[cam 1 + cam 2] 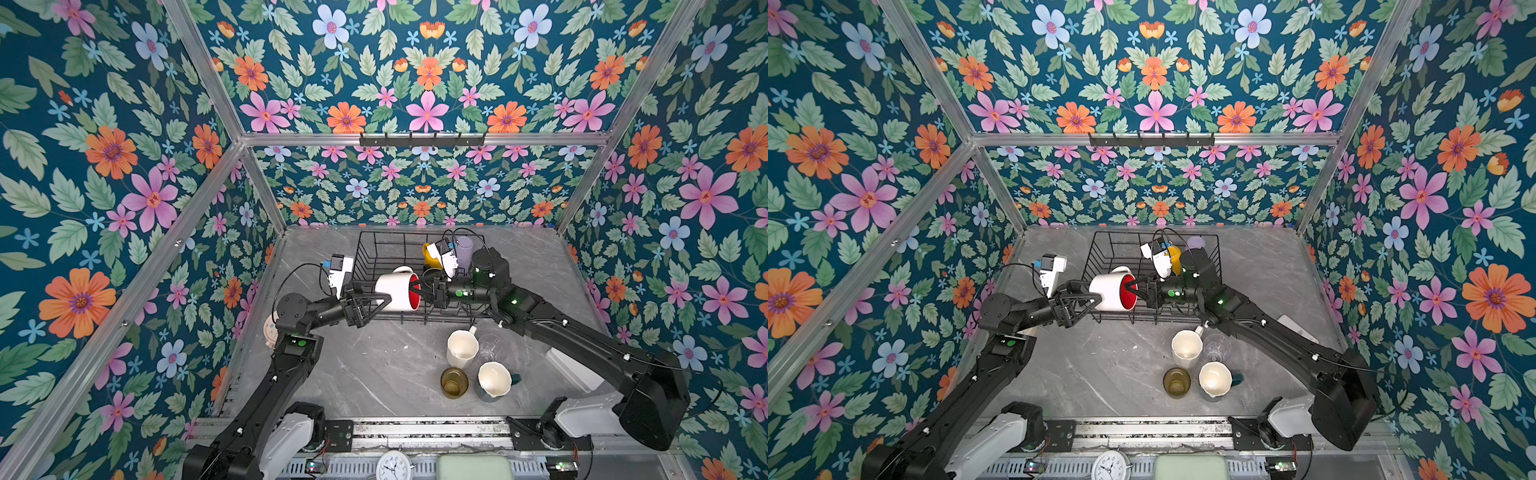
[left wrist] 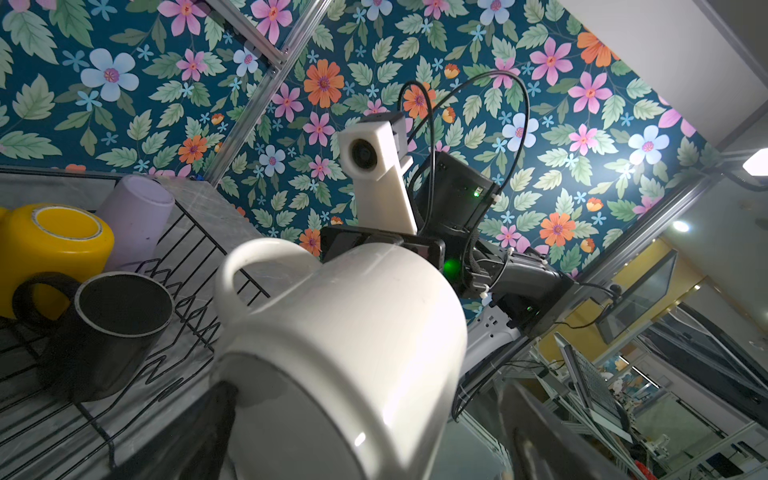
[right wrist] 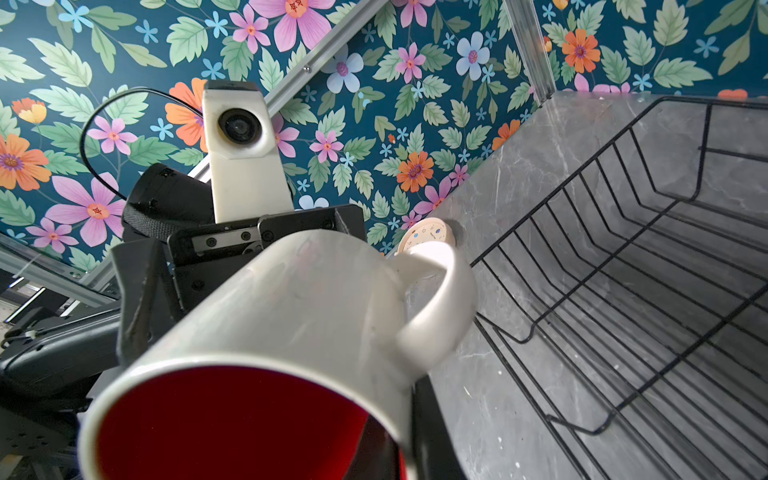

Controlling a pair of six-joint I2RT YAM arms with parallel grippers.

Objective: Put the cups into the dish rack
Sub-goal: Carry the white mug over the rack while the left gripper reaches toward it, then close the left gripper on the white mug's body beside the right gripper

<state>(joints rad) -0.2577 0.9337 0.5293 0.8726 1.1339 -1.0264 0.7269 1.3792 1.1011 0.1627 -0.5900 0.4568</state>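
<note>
A white mug with red inside (image 1: 395,291) (image 1: 1109,291) (image 2: 353,324) (image 3: 291,299) hangs on its side over the front left part of the dish rack (image 1: 365,249) (image 1: 1100,249) (image 2: 187,232) (image 3: 623,208). My right gripper (image 1: 417,286) (image 3: 399,428) is shut on its rim, one finger inside. My left gripper (image 1: 376,299) is open, its fingers (image 2: 199,436) straddling the mug's base. In the rack sit a yellow mug (image 1: 430,257) (image 2: 50,241), a lilac tumbler (image 1: 464,249) (image 2: 137,216) and a black mug (image 2: 108,332). On the table stand a cream mug (image 1: 461,348), a clear glass (image 1: 490,349), an amber glass (image 1: 454,382) and a teal mug (image 1: 494,380).
A round timer (image 1: 270,330) (image 3: 428,235) lies at the table's left edge under my left arm. A white box (image 1: 573,370) sits under my right arm. A black hook rail (image 1: 422,139) hangs on the back wall. A clock (image 1: 392,465) lies beyond the front rail.
</note>
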